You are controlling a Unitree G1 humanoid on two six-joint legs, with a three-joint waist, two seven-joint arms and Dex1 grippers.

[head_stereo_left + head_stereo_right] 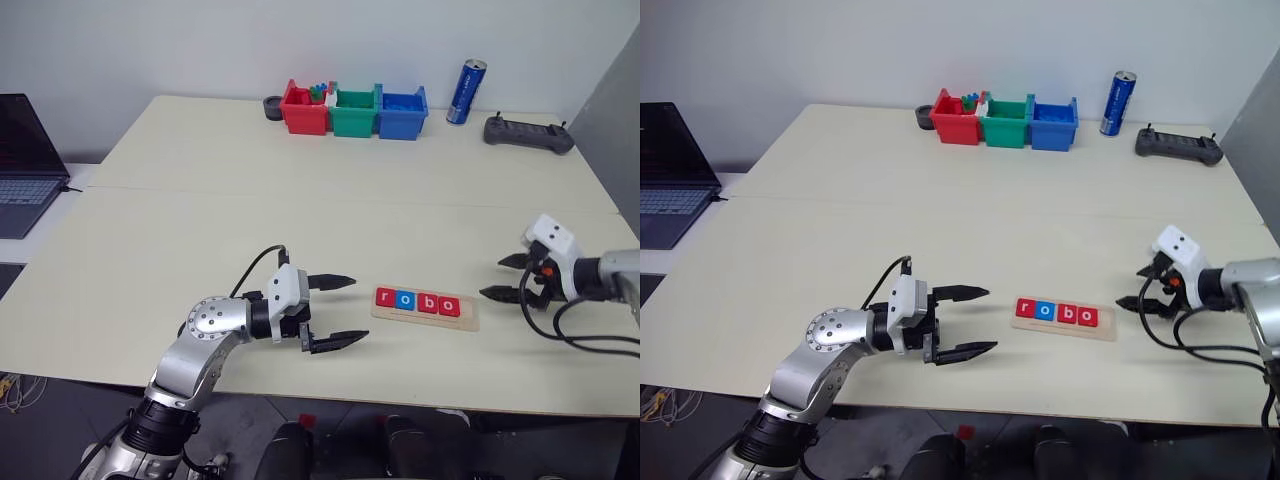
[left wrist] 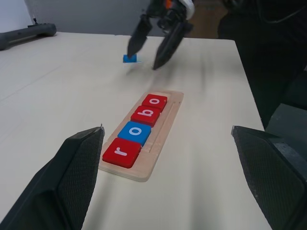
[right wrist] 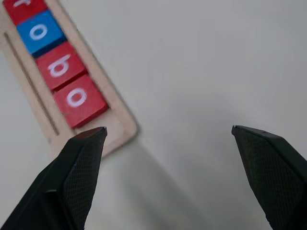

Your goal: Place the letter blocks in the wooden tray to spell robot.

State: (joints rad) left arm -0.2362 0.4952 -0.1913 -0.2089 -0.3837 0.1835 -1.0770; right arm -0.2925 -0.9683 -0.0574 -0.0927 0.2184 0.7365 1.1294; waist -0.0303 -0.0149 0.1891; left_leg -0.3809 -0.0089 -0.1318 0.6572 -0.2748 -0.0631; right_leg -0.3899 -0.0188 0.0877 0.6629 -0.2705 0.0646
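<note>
The wooden tray [image 1: 425, 307] lies on the table [image 1: 300, 220] just ahead of me, holding four letter blocks [image 1: 417, 301] in a row: a red r, a blue o, a red b and a red o, with one bare slot at its right end. The last tile, a small blue block [image 2: 129, 58], lies flat on the table beyond that end, in my left wrist view right by the fingertips of my right pincer [image 1: 508, 277], whose fingers stand wide apart and hold nothing. My left pincer [image 1: 335, 312] hovers level just left of the tray, also spread and empty. I judge the step in hand is fetching that blue tile: I should come down over it squarely, pinch it by two opposite edges, carry it low and set it letter upright against the red o without nudging the others. The table is pale and smooth, so a flat tile may skid under a glancing touch. At the far edge stand red [image 1: 304, 109], green [image 1: 355, 111] and blue bins [image 1: 402, 113], a blue can [image 1: 466, 91] and a black controller [image 1: 528, 134]; a laptop [image 1: 25, 160] sits off left.
</note>
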